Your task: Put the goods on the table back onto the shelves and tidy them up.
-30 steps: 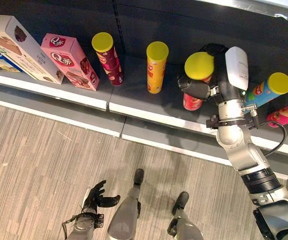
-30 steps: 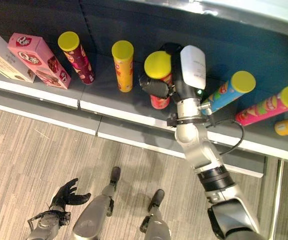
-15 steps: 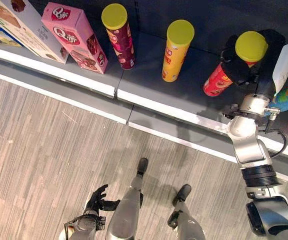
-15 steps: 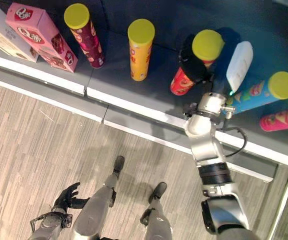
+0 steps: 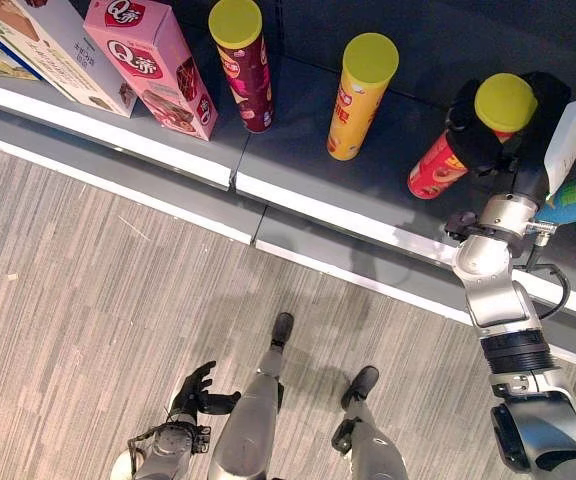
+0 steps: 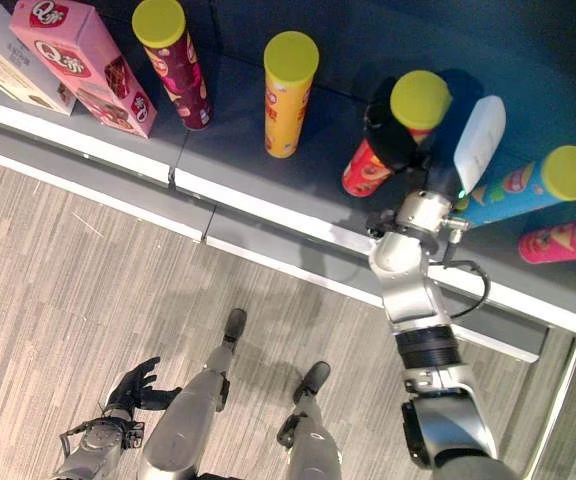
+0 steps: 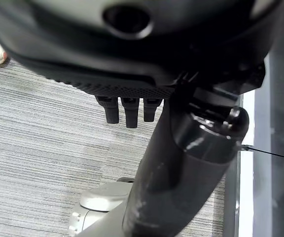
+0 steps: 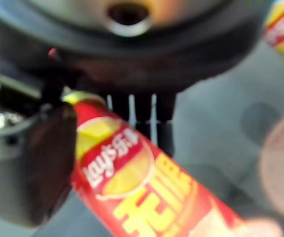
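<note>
right hand (image 5: 498,140) was wrapped round the red can (image 5: 434,168) on the shelf (image 5: 368,195), probably just needed standing upright then letting go.

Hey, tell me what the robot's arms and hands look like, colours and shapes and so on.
Both arms are silver-grey rounded tubes. The right arm has a black ribbed band lower down. The right hand is dark with a long white cover on its back and a small green light near the wrist. The left hand is all dark, with slim fingers.
</note>
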### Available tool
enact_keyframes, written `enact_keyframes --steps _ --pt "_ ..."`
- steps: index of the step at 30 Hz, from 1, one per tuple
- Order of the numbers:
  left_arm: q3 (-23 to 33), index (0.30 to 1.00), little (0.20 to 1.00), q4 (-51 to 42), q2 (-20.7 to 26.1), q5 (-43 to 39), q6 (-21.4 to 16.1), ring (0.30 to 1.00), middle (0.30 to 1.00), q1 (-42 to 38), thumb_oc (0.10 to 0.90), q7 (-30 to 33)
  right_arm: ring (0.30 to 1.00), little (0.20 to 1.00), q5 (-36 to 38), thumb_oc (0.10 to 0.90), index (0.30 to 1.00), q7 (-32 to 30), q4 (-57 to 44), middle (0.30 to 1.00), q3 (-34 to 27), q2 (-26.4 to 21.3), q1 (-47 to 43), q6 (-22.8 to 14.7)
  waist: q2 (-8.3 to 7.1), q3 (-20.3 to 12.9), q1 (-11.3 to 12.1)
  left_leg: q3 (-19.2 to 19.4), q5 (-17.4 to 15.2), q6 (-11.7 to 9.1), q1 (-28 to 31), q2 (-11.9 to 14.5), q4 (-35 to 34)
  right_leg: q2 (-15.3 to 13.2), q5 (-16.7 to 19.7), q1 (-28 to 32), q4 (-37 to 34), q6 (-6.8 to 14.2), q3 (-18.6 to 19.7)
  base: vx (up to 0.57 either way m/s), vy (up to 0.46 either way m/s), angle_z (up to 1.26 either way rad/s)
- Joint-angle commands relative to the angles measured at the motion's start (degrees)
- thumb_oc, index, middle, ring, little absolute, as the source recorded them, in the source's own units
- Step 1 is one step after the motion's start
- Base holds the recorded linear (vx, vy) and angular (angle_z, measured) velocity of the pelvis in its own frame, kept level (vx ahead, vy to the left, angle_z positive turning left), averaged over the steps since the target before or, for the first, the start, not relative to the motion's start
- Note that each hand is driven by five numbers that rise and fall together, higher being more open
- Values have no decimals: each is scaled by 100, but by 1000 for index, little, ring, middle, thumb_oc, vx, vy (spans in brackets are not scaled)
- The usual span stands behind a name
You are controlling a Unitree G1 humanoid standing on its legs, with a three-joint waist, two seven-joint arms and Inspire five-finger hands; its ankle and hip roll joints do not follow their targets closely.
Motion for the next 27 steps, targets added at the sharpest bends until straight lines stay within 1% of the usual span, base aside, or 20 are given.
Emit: enact_keyframes --steps 1,7,15,19,27 --pt "-223 900 900 28 210 -79 -126 900 900 215 800 160 300 300 -201 400 300 -472 -394 300 -234 -493 -425 -450 131 -408 -36 -482 -497 -199 92 16 12 -575 242 133 51 576 -187 0 0 0" --pt "-232 900 900 65 219 -73 -155 900 900 165 800 182 300 300 -162 400 300 -556 -126 300 -218 -503 -487 -430 180 -362 -47 -496 -491 -202 62 -1 23 -598 241 121 56 587 -208 0 0 0" --pt "-272 900 900 129 223 -80 -177 900 900 74 800 214 300 300 -98 400 300 -662 -8 300 -194 -489 -633 -468 242 -324 -38 -550 -477 -187 3 -32 12 -639 279 65 64 604 -231 1 2 3" --pt "-283 900 900 148 217 -50 -168 900 900 45 800 228 300 300 -130 400 300 -679 -5 300 -183 -449 -617 -453 226 -314 -47 -558 -475 -181 -4 -33 12 -637 271 64 64 600 -247 3 -3 6" --pt "-263 900 900 193 221 -62 -190 900 900 -8 800 249 300 300 -335 400 300 -785 176 300 -127 -519 -708 -286 220 -315 -75 -583 -473 -184 -19 -39 29 -650 260 69 71 592 -257 0 0 0"
